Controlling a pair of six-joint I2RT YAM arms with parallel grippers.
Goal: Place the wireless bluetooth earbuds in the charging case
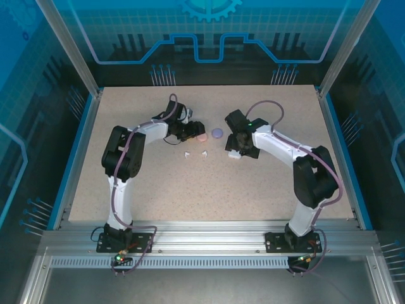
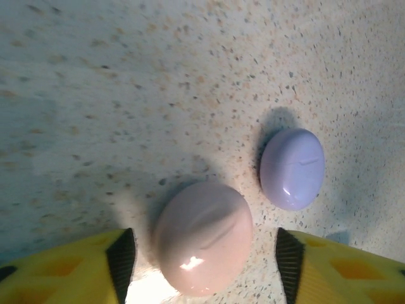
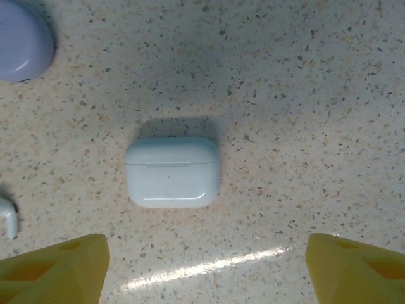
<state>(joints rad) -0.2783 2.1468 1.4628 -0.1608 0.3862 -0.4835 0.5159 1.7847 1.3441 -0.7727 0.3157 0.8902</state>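
earbuds [image 1: 188, 154]: two white ones, loose on the bench [image 1: 209, 196], side by side, outside any case
pink case [image 2: 202, 237]: lid shut, at 12 o'clock of the earbuds
purple case [image 2: 292, 168]: lid shut, near the pink case at its 3 o'clock, not touching
white case [image 3: 172, 172]: lid shut, at 3 o'clock of the earbuds
left tool [image 2: 204, 253]: open, a finger either side of the pink case, gap on both sides
right tool [image 3: 205, 253]: open wide, gripping nothing, white case at its 7 o'clock
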